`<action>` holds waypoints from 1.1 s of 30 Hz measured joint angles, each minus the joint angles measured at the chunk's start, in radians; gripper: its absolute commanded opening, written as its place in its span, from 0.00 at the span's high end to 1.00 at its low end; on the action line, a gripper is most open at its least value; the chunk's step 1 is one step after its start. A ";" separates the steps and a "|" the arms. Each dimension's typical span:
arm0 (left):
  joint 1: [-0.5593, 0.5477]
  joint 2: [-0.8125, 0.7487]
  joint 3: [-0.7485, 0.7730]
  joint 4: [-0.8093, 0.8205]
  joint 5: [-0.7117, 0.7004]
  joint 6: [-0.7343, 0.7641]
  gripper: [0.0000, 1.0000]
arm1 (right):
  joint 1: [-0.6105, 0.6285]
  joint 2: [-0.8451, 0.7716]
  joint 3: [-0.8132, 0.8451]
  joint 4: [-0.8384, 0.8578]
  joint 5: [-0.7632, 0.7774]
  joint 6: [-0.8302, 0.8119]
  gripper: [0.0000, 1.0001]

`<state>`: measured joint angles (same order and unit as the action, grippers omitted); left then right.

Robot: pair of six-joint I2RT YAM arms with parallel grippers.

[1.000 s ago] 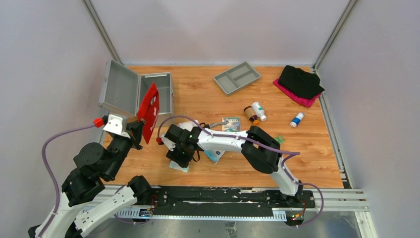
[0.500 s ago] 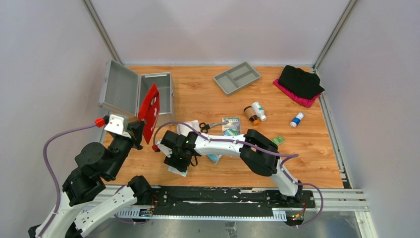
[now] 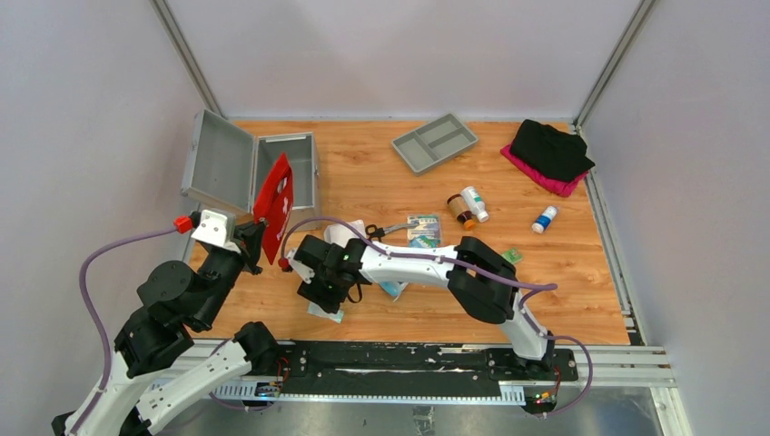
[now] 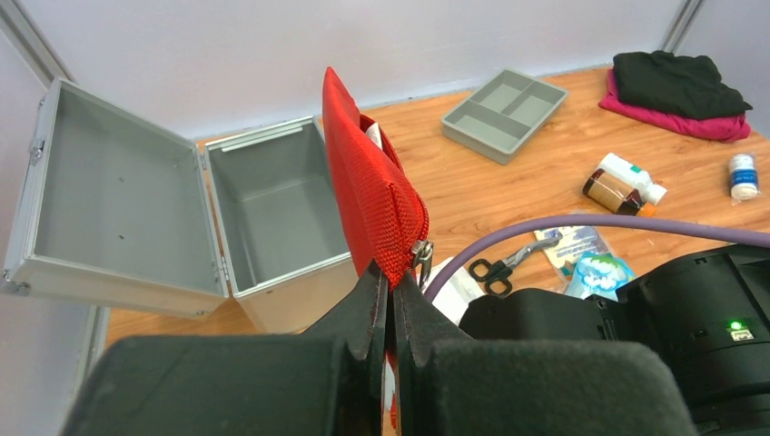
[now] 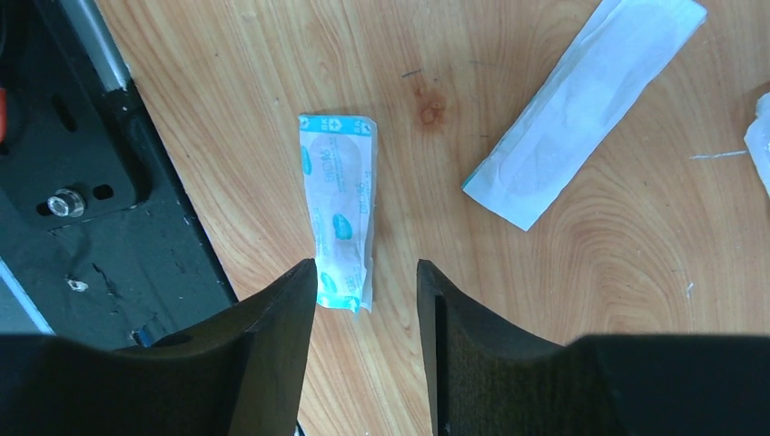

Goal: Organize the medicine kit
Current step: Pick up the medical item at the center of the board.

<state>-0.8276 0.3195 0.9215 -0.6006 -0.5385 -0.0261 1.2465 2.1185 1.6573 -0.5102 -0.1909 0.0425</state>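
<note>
On the wooden table the medicine kit, a silver-grey metal case, is standing at the far left corner with its hinged lid swung open. The left gripper is clenching the top edge of a red fabric pouch by its zipper and holding it upright just in front of the case. The right gripper is hovering released, jaws parted, over the end of a small blue-and-white plaster packet that is lying flat near the table's front edge.
</note>
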 measured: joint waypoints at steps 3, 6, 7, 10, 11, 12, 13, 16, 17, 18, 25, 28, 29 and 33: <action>0.000 0.000 0.000 0.000 0.000 0.000 1.00 | 0.001 -0.003 0.000 0.011 -0.007 0.011 0.50; 0.000 0.000 -0.001 0.000 0.000 0.000 1.00 | 0.003 -0.003 0.000 0.012 -0.008 0.014 0.50; 0.000 0.000 -0.002 0.000 0.000 0.000 1.00 | 0.005 -0.003 0.000 0.013 -0.008 0.014 0.50; 0.000 0.000 -0.004 0.000 0.000 0.000 1.00 | 0.011 0.002 0.000 0.013 -0.007 0.013 0.50; 0.000 0.000 -0.004 0.000 0.000 0.000 1.00 | 0.015 0.005 0.000 0.013 -0.007 0.013 0.50; 0.000 0.000 -0.004 0.000 0.000 0.000 1.00 | 0.018 0.008 0.000 0.012 -0.007 0.013 0.50; 0.000 0.000 -0.004 0.000 0.000 0.000 1.00 | 0.021 0.011 0.000 0.012 -0.007 0.013 0.50; 0.000 0.000 -0.008 0.000 0.001 0.000 1.00 | 0.032 0.024 0.000 0.012 -0.005 0.013 0.50; 0.000 0.000 -0.010 0.000 0.001 0.000 1.00 | 0.036 0.029 0.000 0.011 0.000 0.012 0.50; 0.000 0.000 -0.011 0.000 0.001 0.000 1.00 | 0.039 0.034 0.000 0.009 0.003 0.012 0.50; 0.000 0.000 -0.013 0.000 0.001 0.000 1.00 | 0.061 0.041 0.007 -0.010 0.083 -0.010 0.52; 0.000 0.000 -0.013 0.000 0.001 0.000 1.00 | 0.068 0.043 0.008 -0.015 0.115 -0.016 0.58; 0.000 0.000 -0.013 0.000 0.001 0.000 1.00 | 0.068 0.043 0.008 -0.016 0.124 -0.018 0.61; 0.000 0.000 -0.014 0.000 0.002 0.000 1.00 | 0.069 0.044 0.009 -0.019 0.148 -0.024 0.71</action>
<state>-0.8276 0.3195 0.9070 -0.6003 -0.5369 -0.0265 1.3151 2.1628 1.6665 -0.5289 -0.0429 0.0185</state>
